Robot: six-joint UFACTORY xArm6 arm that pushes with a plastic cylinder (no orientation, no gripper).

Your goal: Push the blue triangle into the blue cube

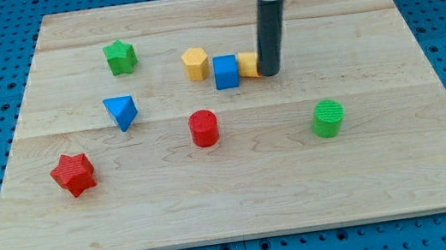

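1. Blue cube (226, 71) is the landmark, upper middle of the wooden board (243, 209).
2. My tip (271, 74), a plain rod with no jaws, stands just right of it, against a yellow block (247, 64) touching the cube.
3. Blue triangle (121, 112) lies well left and lower.
4. Yellow hexagon (195, 63) sits just left.

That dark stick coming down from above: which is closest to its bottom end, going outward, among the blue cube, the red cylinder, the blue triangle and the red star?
From my tip:
1. Blue cube, just to the view's left, past a yellow block.
2. Red cylinder, lower left, mid-board.
3. Blue triangle, farther left.
4. Red star, the board's lower-left area.
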